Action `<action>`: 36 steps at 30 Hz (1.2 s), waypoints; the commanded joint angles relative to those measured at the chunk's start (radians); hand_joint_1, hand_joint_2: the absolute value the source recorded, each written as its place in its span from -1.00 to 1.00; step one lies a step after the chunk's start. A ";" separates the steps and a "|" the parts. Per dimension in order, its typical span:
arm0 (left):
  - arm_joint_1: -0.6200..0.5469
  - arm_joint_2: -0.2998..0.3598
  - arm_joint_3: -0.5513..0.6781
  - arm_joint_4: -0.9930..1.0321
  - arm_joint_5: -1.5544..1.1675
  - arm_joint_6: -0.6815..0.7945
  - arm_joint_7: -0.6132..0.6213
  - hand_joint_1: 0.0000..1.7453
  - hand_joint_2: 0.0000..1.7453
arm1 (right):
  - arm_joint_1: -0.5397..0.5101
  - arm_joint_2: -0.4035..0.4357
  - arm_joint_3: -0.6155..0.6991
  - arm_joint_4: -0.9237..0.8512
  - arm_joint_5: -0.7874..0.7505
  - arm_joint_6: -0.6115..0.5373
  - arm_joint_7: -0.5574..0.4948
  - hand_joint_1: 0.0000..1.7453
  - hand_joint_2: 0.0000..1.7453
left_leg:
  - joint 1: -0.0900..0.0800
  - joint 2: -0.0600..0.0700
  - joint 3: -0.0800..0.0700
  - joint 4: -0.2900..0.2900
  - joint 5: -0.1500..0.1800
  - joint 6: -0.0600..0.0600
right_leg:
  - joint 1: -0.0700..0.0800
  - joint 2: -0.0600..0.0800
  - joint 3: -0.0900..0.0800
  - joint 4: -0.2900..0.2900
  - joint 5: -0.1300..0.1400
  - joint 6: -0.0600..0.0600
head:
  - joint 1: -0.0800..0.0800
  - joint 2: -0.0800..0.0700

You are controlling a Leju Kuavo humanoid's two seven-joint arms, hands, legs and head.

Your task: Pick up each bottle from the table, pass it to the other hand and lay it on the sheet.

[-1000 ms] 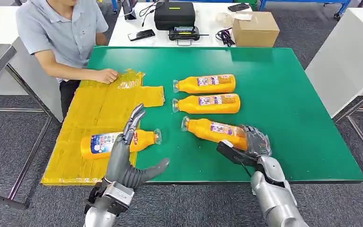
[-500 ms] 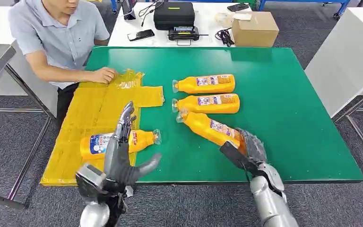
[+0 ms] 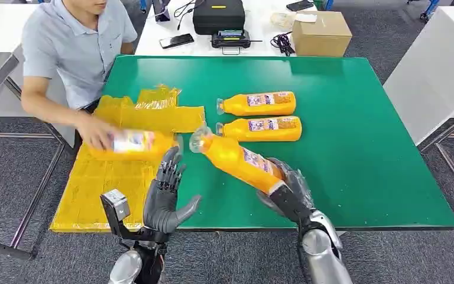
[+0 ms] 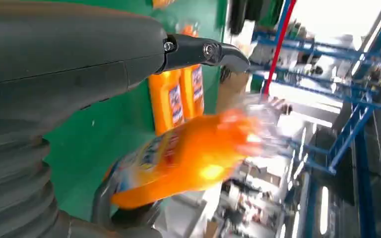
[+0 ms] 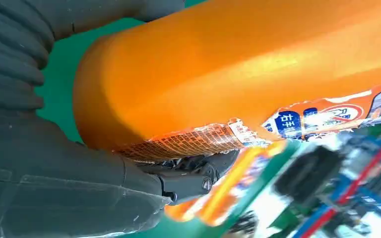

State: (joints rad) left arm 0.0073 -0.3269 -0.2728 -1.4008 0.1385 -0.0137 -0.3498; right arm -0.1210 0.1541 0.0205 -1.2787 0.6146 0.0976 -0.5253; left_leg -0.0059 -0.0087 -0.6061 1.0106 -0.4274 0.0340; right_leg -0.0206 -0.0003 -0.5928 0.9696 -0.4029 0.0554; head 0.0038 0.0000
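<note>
The right hand (image 3: 287, 188) grips an orange bottle (image 3: 236, 160) by its base, neck tilted toward the empty, spread-fingered left hand (image 3: 166, 198). Handover seems next: the left must close around it.

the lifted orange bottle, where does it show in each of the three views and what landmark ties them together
Head view: lifted orange bottle low in the middle, tilted, its base gripped by the right hand, cap toward the left hand.
Left wrist view: blurred orange shape low in the middle.
Right wrist view: orange body across the upper picture.
Shared landmark: the green table.
</note>
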 commanded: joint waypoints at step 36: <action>-0.162 -0.022 -0.008 0.254 0.113 -0.122 -0.094 -1.00 1.00 | -0.136 -0.023 0.403 0.229 -0.087 0.049 -0.037 1.00 1.00 | 0.001 0.000 0.002 0.000 -0.001 -0.002 | 0.001 0.000 0.002 0.000 -0.001 -0.002 | 0.000 0.000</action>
State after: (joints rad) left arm -0.1018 -0.3304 -0.2865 -1.2257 0.2632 -0.1553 -0.4337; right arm -0.2150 0.1522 0.3426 -1.1155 0.5173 0.1442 -0.5623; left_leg -0.0057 -0.0088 -0.6068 1.0105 -0.4271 0.0338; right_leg -0.0206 -0.0003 -0.5933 0.9697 -0.4029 0.0554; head 0.0042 0.0000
